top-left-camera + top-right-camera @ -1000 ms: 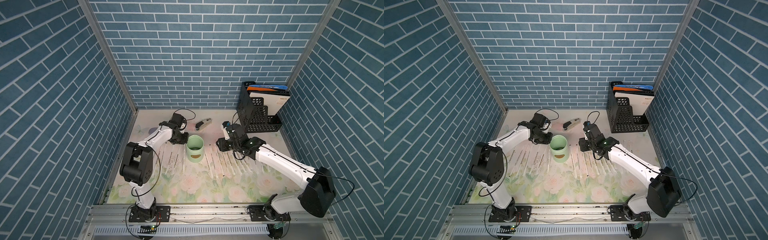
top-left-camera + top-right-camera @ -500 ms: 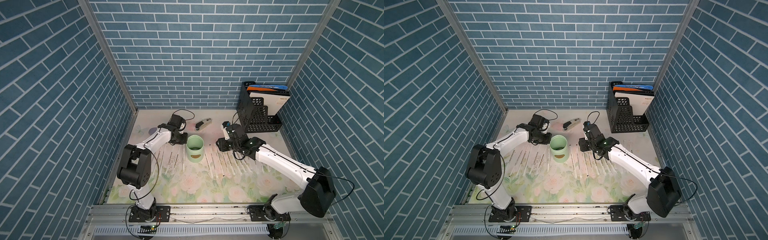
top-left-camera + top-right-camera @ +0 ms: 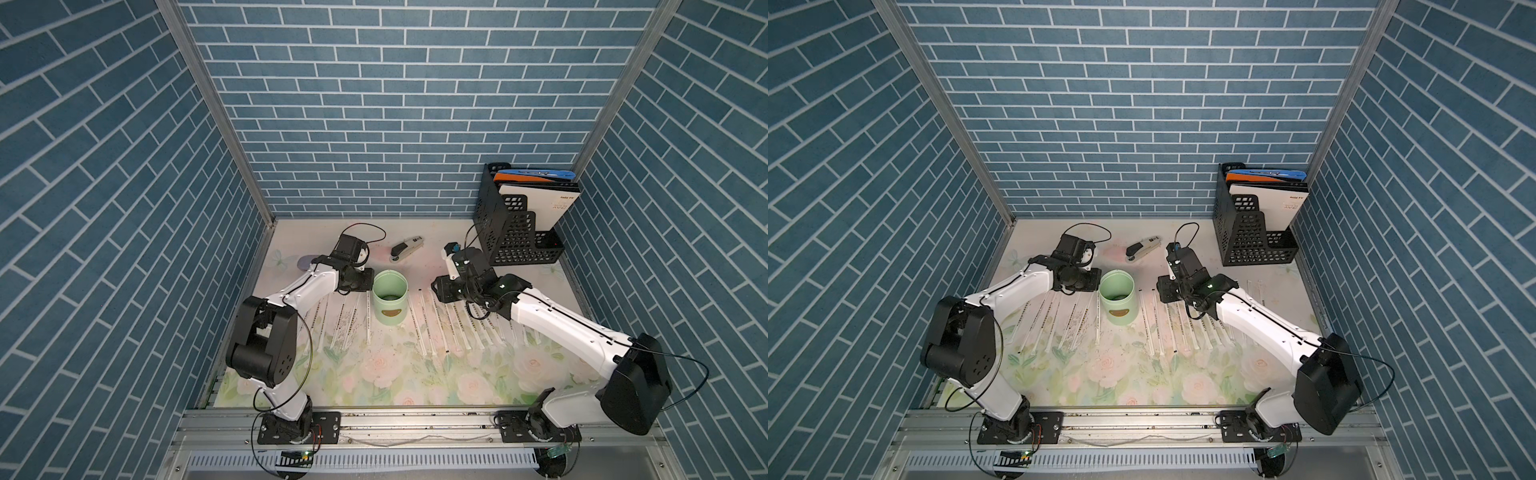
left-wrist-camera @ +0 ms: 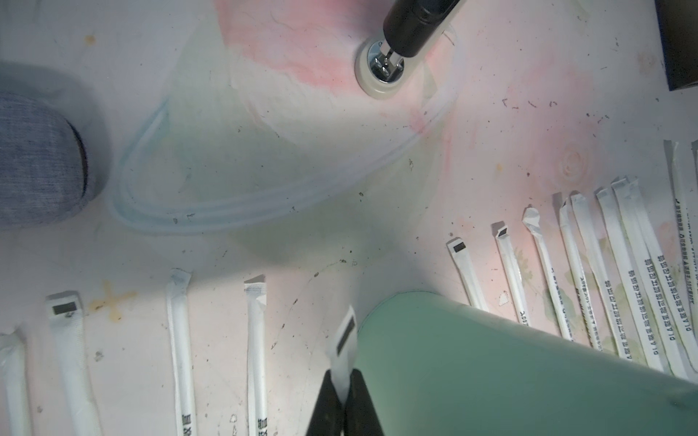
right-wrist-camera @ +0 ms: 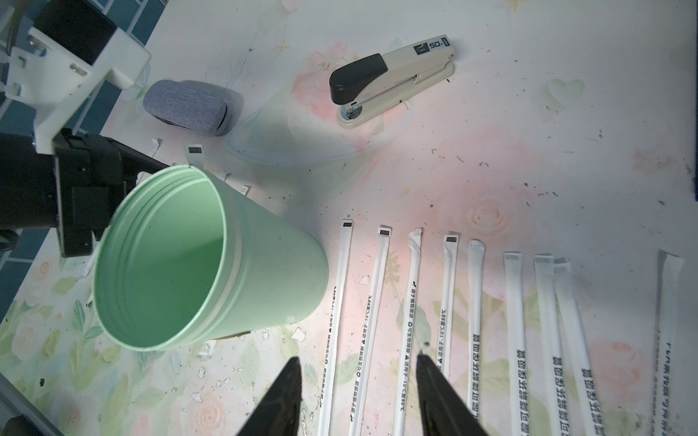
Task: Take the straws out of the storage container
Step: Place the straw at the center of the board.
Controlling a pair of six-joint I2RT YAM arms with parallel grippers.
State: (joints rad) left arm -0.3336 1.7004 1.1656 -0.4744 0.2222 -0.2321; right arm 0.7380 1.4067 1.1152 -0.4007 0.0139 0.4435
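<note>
— Where is the mint-green cup [image 3: 390, 301]?

— It's upright near the middle of the table [image 3: 374, 376], a little toward the back edge, between the two arms. Its brown oval label faces the front edge. The right wrist camera looks into the open mouth at the green inner wall.

— And the straws [image 3: 434, 328]?

— They lie flat on the table in two rows, one on each side of the cup, running back to front. Many have the black-marked end toward the back edge.

— What about the left gripper [image 4: 342, 385]?

— It's pressed together on a straw [image 4: 345, 334], pinching it just past the black mark, right beside the cup's left wall. I can't tell whether the rest of that straw rests on the table.

— And the right gripper [image 5: 358, 360]?

— It's spread, low over the row on the cup's right. In its wrist view three straws run between the two fingers [image 5: 440, 396]. I can't tell whether the tips touch the table.

— What else is on the table?

— A beige-and-black stapler [image 3: 406, 253] lies behind the cup, toward the back edge. A grey-blue fabric case [image 3: 305, 262] sits near the back left, behind the left arm. A black perforated file holder [image 3: 511, 245] with folders [image 3: 540, 199] stands in the back right corner.
</note>
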